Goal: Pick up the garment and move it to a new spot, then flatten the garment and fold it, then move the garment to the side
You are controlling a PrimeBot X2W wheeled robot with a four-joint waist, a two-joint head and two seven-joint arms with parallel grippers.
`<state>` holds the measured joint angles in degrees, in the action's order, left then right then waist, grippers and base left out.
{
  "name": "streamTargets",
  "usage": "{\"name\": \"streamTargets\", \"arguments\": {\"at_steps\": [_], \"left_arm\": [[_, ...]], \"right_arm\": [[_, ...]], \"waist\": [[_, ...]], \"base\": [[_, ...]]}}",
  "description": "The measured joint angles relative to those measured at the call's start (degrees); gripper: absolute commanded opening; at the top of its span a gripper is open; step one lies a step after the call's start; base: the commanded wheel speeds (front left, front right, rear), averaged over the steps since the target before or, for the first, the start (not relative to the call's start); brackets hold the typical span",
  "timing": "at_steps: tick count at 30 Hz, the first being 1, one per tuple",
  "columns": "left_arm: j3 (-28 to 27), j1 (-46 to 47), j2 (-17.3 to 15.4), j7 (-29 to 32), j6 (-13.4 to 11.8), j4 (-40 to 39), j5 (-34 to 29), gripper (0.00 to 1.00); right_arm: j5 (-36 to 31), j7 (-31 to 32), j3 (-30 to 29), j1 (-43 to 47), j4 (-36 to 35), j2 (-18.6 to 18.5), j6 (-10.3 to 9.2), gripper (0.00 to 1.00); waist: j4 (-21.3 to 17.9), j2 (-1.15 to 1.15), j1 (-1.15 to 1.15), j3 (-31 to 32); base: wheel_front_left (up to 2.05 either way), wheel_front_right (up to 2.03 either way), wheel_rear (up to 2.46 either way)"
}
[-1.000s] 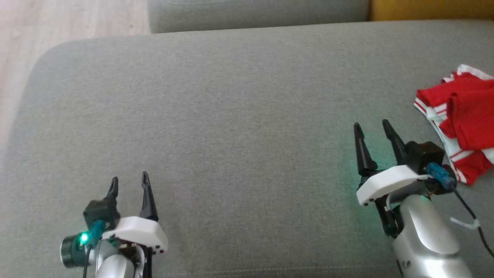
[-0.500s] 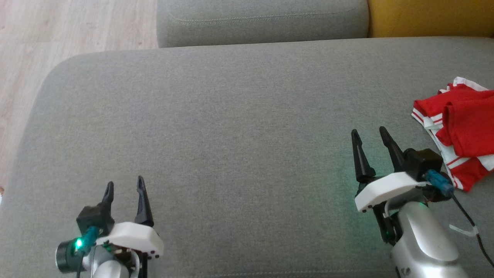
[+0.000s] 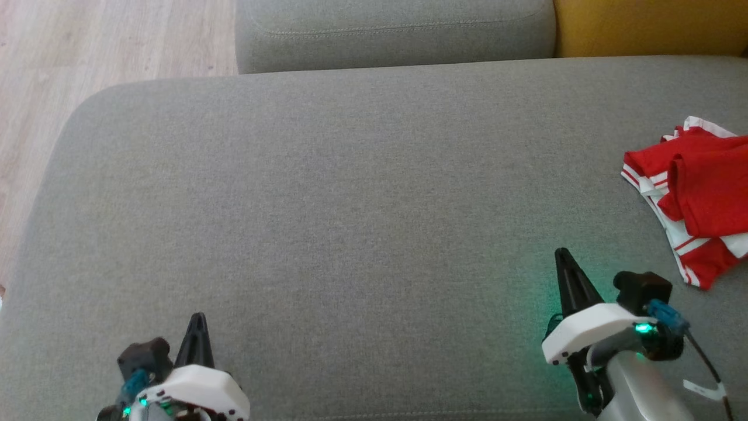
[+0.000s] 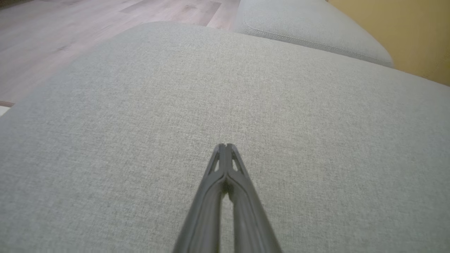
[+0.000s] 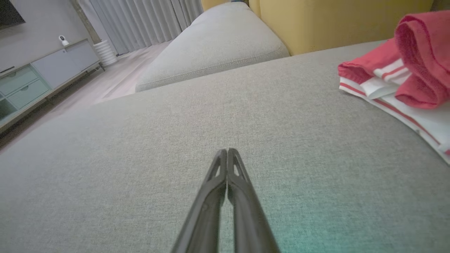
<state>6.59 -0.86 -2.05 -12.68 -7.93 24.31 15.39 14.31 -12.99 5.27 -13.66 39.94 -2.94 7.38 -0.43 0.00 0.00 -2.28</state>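
Grey sofa seat (image 3: pixel 350 193) stretched under both arms, where the left gripper (image 3: pixel 197 321) and the right gripper (image 3: pixel 564 258) each had its two dark fingers pressed tip to tip, holding nothing, near the seat's front edge. Beyond the right gripper and apart from it, the folded red-and-white garment (image 3: pixel 698 193) lay at the seat's right side. Farther back sat a grey back cushion (image 3: pixel 391 29), yellow upholstery (image 3: pixel 648 26) and pale wood floor (image 3: pixel 87 47).

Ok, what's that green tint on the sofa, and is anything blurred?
Head view: green glow on the grey fabric sofa cushion beside the right gripper, likely from its wrist lamp. Right wrist view: same teal cast lower right; the red and white striped garment looks soft. Left wrist view: even light, no glare.
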Motion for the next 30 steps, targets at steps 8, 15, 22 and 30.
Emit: {"name": "streamTargets", "arguments": {"at_steps": [8,15,22,30], "left_arm": [[-0.5,0.0,0.0,1.1,1.0,-0.4,5.3,0.00],[-1.4,0.0,0.0,2.2,1.9,-0.9,9.7,0.00],[-1.9,0.2,0.0,3.4,3.0,-1.5,14.3,0.00],[-2.6,0.4,0.0,4.6,3.9,-2.0,19.4,0.00]], "right_arm": [[5.4,1.5,-0.6,0.1,-1.6,0.0,0.00,0.00],[9.9,2.4,-1.5,0.2,-3.0,0.0,0.00,0.00],[14.5,3.4,-2.2,0.5,-4.4,0.0,0.00,0.00],[19.8,5.0,-3.1,1.6,-5.9,0.1,0.00,0.00]], "waist": [[0.0,0.00,0.00,0.1],[0.1,0.00,0.00,0.3],[0.1,0.00,0.00,0.4],[0.1,0.00,0.00,0.5]], "base": [[0.00,0.00,0.00],[0.00,0.00,0.00],[0.00,0.00,0.00],[0.00,0.00,0.00]]}}
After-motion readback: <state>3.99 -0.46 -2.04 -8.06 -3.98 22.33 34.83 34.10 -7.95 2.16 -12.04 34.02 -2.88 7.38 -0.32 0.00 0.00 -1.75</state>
